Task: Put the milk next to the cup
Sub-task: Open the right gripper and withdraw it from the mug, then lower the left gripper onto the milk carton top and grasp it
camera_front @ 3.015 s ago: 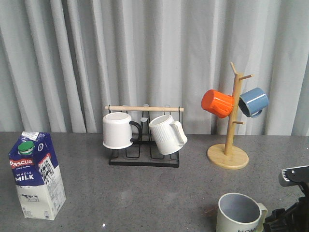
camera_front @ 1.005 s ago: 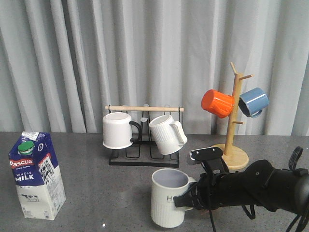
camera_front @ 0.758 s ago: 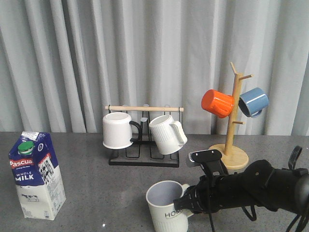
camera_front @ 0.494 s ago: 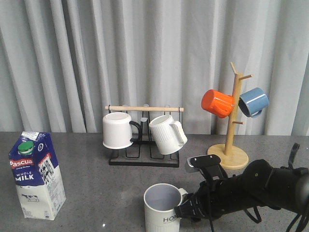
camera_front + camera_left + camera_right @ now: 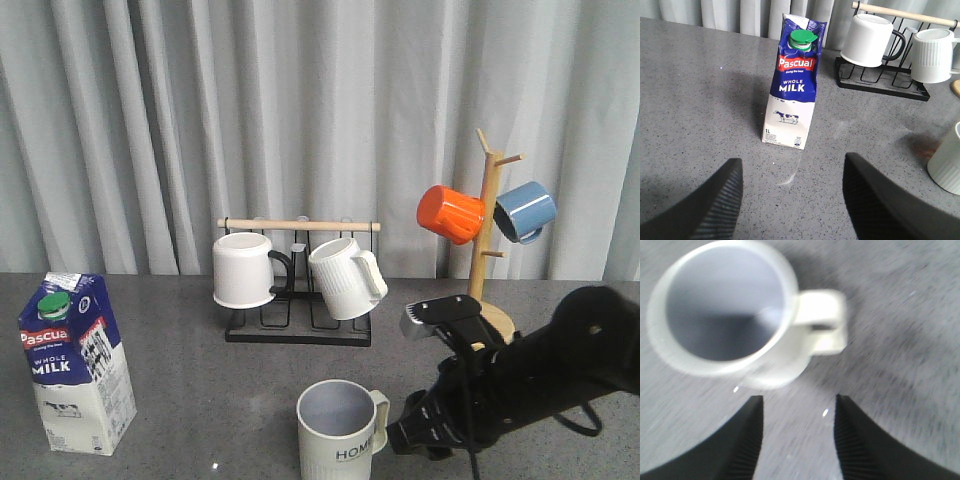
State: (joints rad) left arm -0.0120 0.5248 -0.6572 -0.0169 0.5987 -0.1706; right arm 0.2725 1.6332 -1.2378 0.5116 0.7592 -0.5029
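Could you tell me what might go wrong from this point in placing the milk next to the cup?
The right tool is open just beside the cup, near its handle, so it could bump the cup as it moves. The milk is tall and narrow, so a high or off-centre grip by the open left tool might tip it.

Backdrop is a pale grey pleated curtain (image 5: 330, 110) hanging in long vertical folds across the whole width, so no wall or window is visible behind it. Everything sits on a dark grey speckled stone-look surface (image 5: 180, 340) that runs right up to the curtain's hem. The same speckled grey top (image 5: 700, 90) shows in the left wrist view, with a couple of tiny bright glints on it. Lighting looks soft and even, with only faint, diffuse shadows on the surface. No floor is in view anywhere.
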